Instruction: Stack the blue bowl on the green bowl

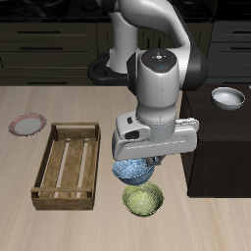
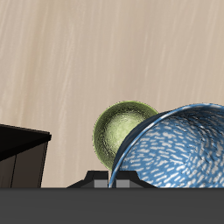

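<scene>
The blue bowl (image 1: 134, 172) is light blue with white speckles. It hangs under my gripper (image 1: 149, 161), which is shut on its rim and holds it above the table. In the wrist view the blue bowl (image 2: 175, 149) fills much of the frame close to the camera. The green bowl (image 1: 143, 200) stands on the table near the front edge, just below and a little in front of the blue bowl. In the wrist view the green bowl (image 2: 122, 129) is partly covered by the blue bowl. My fingertips are visible at the blue bowl's rim in the wrist view.
A wooden crate (image 1: 67, 165) lies on the table beside the bowls. A pink-rimmed plate (image 1: 27, 125) sits at the table's far side edge. A plain white-grey bowl (image 1: 227, 97) stands on the dark counter (image 1: 221, 147) beside the table.
</scene>
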Motion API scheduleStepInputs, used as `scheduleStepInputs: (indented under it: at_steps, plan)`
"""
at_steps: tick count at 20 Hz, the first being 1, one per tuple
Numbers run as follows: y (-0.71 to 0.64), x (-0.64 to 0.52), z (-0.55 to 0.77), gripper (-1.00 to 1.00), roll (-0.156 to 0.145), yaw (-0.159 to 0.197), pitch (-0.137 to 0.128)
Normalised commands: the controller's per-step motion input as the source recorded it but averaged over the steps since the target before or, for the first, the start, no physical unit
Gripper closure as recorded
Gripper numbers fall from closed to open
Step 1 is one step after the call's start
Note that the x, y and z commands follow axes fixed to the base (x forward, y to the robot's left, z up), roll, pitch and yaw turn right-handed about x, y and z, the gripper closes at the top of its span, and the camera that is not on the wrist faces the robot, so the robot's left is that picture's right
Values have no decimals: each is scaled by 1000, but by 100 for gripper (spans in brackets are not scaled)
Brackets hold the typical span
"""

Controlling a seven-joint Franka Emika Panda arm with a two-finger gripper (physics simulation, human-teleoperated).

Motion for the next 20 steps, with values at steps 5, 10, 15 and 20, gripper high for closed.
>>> scheduleStepInputs:
  at_steps: [5,10,15,20]
  plan:
    - [46,148,-299,100,0,10,23]
    - [-3,106,-206,100,-4,17,19]
    - [12,149,-379,100,-27,34,48]
    - [132,11,-504,100,-19,52,84]
